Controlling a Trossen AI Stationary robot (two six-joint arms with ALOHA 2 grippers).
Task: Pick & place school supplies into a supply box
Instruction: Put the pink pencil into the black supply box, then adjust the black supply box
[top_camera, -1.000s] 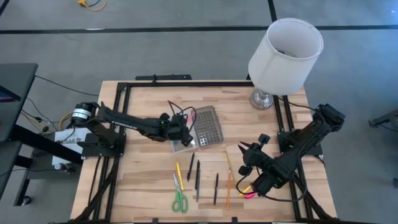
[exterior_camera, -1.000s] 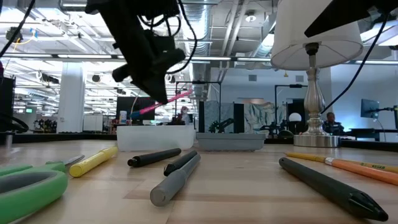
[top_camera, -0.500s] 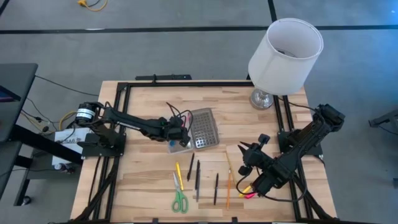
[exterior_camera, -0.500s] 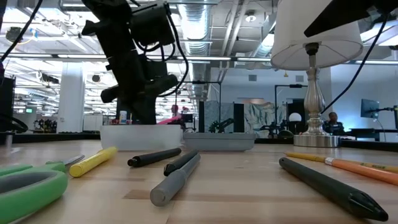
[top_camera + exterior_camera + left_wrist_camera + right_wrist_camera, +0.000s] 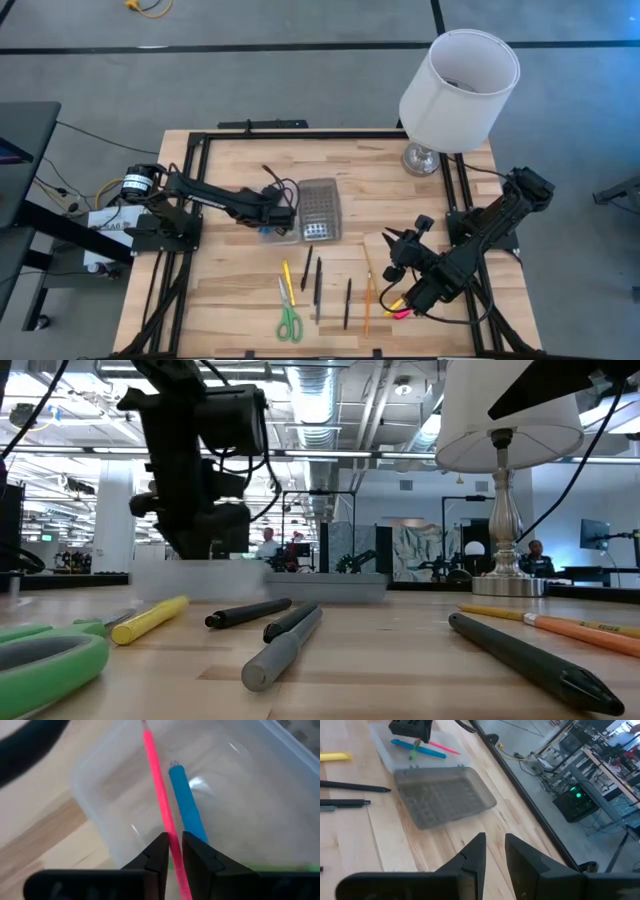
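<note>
Let go between my left pincer's [image 5: 170, 851] parted fingers is a pink pen [image 5: 159, 800], lying in the clear supply box [image 5: 240, 800] straight ahead of me. Right beside the pen, just off my fingertips, a blue marker [image 5: 187, 810] already lies on the box floor, and the right wrist view shows a green stick [image 5: 413, 753] crossing it in there too. Beside the box, just to its right, the grey dotted lid [image 5: 318, 210] lies flat and open on the table.

So I judge the work barely under way: two things look stowed, the pink one has just been let go in the box. Most of the job is left. Out toward the table's front edge, well apart from my pincer, I count a yellow marker [image 5: 287, 275], black pens [image 5: 317, 280], a grey pen [image 5: 285, 645], an orange pencil [image 5: 368, 300] and the green-handled scissors [image 5: 289, 323], all lying loose on the wood.

My right pincer [image 5: 402, 246] waits on the far side of those pens, holding nothing, its fingers parted a little. A white lamp [image 5: 458, 80] stands in the back corner behind it
</note>
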